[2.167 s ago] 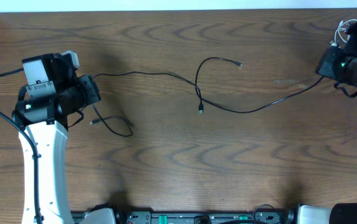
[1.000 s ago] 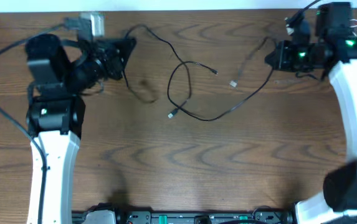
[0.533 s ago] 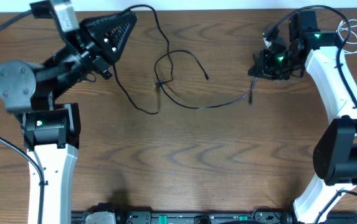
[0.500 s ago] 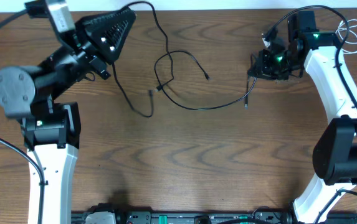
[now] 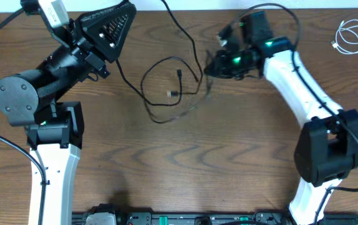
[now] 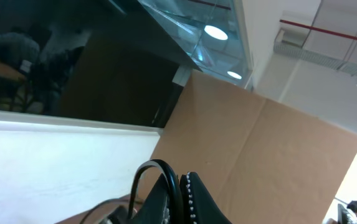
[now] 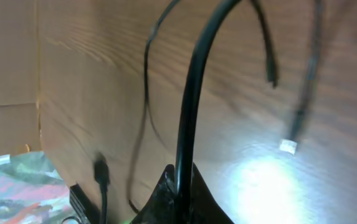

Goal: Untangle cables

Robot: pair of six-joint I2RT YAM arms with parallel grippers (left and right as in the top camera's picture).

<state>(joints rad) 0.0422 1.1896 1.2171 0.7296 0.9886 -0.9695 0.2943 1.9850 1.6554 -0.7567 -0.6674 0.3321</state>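
At the near edge of the table [image 5: 197, 181], the left arm [image 5: 47, 156] is raised from its base and bent away toward the far left corner. The right arm [image 5: 303, 94] is stretched from the near right across to the far middle. On the middle of the table the black cable [image 7: 187, 124] is laid in a loose loop, and a small pale plug [image 7: 287, 147] is seen within it. Just beyond the loop, the right gripper [image 5: 210, 67] is held low over the wood. Its fingers are pinched narrowly on the black cable, which is arched away from them. At the far left the left gripper [image 6: 179, 183] is tilted upward, its fingers pressed together with the black cable looped out between them. The white cable [image 5: 346, 30] is coiled at the far right corner, well apart from the black cable and from both grippers.
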